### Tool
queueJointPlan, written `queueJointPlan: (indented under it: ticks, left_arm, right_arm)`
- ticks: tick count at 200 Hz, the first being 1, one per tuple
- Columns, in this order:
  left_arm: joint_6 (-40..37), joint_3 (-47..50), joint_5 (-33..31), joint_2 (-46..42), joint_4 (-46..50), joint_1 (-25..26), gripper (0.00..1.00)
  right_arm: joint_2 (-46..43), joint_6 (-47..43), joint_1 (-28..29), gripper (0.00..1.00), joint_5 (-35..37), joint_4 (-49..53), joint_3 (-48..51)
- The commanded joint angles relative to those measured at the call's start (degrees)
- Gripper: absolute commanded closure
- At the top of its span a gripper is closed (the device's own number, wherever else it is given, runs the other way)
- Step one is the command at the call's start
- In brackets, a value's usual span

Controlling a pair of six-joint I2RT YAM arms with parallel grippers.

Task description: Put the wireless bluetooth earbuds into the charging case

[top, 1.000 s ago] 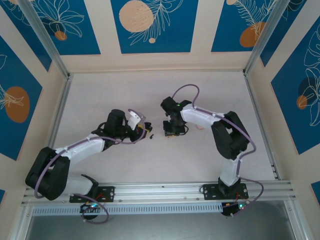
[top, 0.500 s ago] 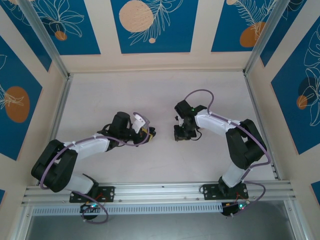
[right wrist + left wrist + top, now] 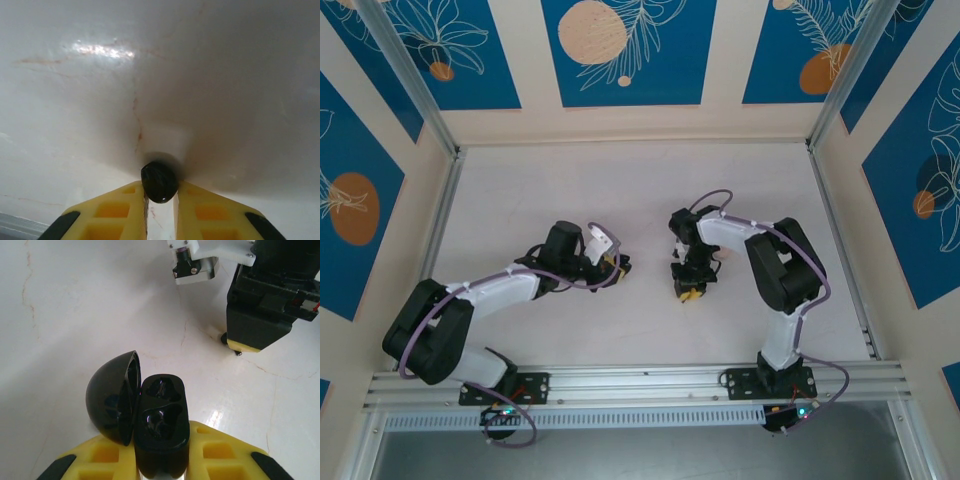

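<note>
Left end effector (image 3: 162, 452) grips case (image 3: 161, 415); right end effector (image 3: 160, 200), black earbud (image 3: 159, 181)

Table (image 3: 640, 180): pale off-white top, glossy, throwing back glare. Thin brownish hairline cracks (image 3: 30, 300) run across it in both wrist views. Aluminium rails (image 3: 438, 225) edge the left, right and near sides. One black earbud (image 3: 159, 181) is down at the surface, over a dim shadow. Whether it touches the top cannot be told.
</note>
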State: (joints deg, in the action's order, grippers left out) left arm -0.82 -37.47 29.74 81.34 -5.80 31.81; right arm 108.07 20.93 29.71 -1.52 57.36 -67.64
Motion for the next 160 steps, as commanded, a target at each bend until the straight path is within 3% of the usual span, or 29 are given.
queueJointPlan:
  ticks: [1,37,65,90,120,160]
  left_arm:
    - [-1.64,-1.6,-0.34,-0.88,1.8,0.46,0.79]
    - [-1.99,-2.16,-0.83,-0.92,2.65,0.49,0.79]
    - [-2.06,-3.13,-1.17,-0.99,3.8,0.5,0.79]
    - [-2.12,-3.94,-1.67,-1.32,4.82,0.52,0.79]
    - [-1.95,-4.61,-2.27,-1.54,5.78,0.51,0.79]
    - [-2.67,-5.82,-2.0,-1.28,6.97,0.47,0.79]
  right_arm:
    - [0.64,-2.12,-0.09,0.77,0.51,4.73,-2.39]
    - [0.44,-1.96,-0.01,0.62,-1.82,5.32,-5.23]
    - [-1.77,2.03,-1.04,0.62,-1.95,9.51,-8.32]
    - [-4.09,13.85,-3.49,0.63,-2.9,12.41,-8.69]
    - [-6.42,23.29,-5.02,0.66,-7.42,7.24,-4.16]
    - [-4.44,27.03,-5.03,0.67,-9.44,2.67,-0.78]
